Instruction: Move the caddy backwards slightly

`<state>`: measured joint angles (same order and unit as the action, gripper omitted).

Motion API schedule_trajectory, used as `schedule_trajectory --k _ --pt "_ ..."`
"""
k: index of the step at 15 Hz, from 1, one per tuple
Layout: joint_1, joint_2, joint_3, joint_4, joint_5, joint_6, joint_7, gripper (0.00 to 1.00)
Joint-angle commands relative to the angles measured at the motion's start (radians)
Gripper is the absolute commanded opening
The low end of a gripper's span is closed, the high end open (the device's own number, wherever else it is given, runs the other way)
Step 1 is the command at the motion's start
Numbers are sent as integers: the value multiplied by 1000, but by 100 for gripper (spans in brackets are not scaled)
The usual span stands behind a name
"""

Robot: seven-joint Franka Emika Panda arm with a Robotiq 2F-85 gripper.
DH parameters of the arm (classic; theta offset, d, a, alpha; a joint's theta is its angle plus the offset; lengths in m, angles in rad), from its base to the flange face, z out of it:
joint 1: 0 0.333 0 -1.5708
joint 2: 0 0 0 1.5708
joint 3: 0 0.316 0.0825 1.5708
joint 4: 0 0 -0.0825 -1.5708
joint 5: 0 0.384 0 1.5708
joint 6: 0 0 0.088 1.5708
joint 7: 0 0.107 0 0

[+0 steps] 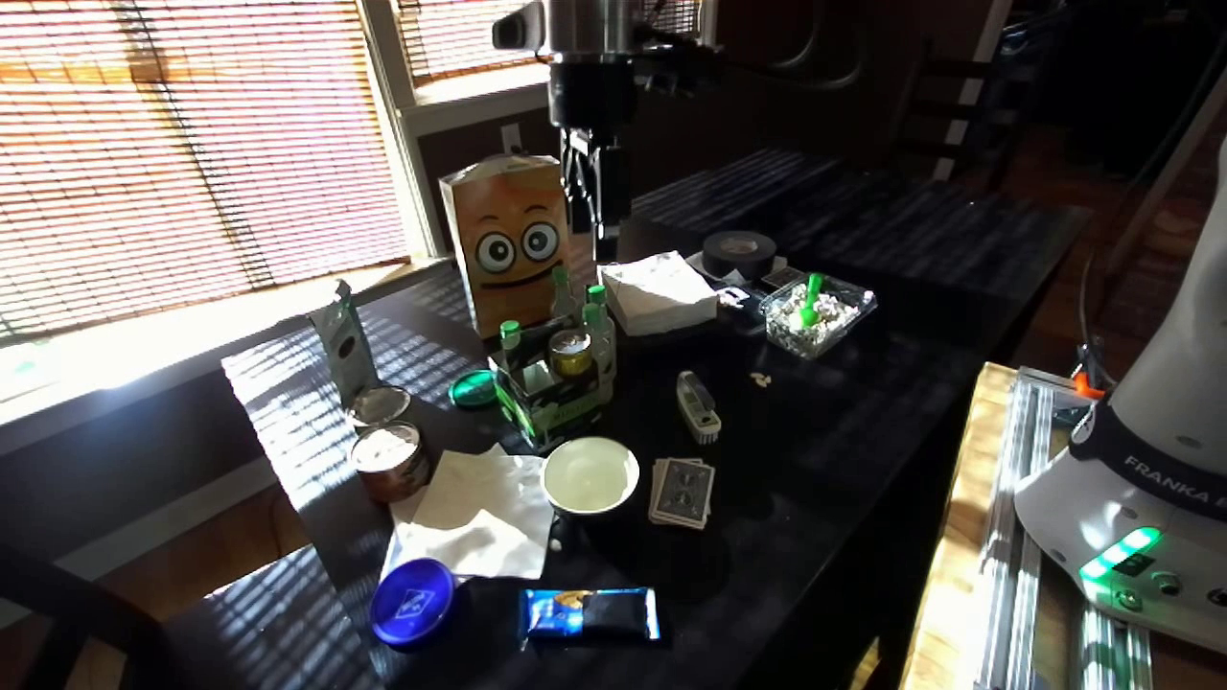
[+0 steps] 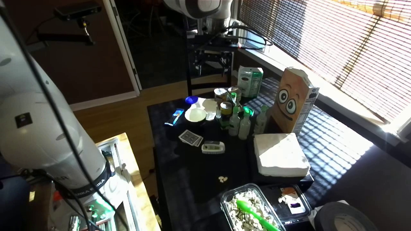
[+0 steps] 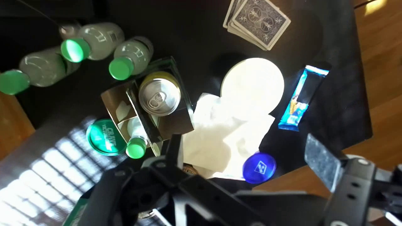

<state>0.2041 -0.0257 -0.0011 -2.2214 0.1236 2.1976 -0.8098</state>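
I'm hovering the gripper [image 2: 211, 69], jaws spread wide, well apart from the caddy [image 1: 558, 417]; I'm seeing that caddy sitting on the dark table [image 1: 815, 441] between the brown box [image 1: 516, 240] and the pale bowl [image 1: 590, 476], carrying a can [image 3: 159, 96] and a green-capped bottle [image 3: 136, 142]; three more bottles [image 3: 102, 40] are standing just beside it.

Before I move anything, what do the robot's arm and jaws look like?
The arm is whitish, with rounded links. Low on it are a black band reading FRANKA and a glowing green light. Black cables loop above the jaws, which are mostly black with grey pads.
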Motion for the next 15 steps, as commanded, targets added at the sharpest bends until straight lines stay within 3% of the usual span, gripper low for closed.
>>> schedule_trajectory --k 1,5,9,15 --pt "-42 46 48 32 -1 -3 -13 100" --pt "-63 133 58 93 -6 -4 -39 100" --pt "-99 283 81 128 35 189 -84 100" --pt "-163 485 144 237 39 249 -21 100"
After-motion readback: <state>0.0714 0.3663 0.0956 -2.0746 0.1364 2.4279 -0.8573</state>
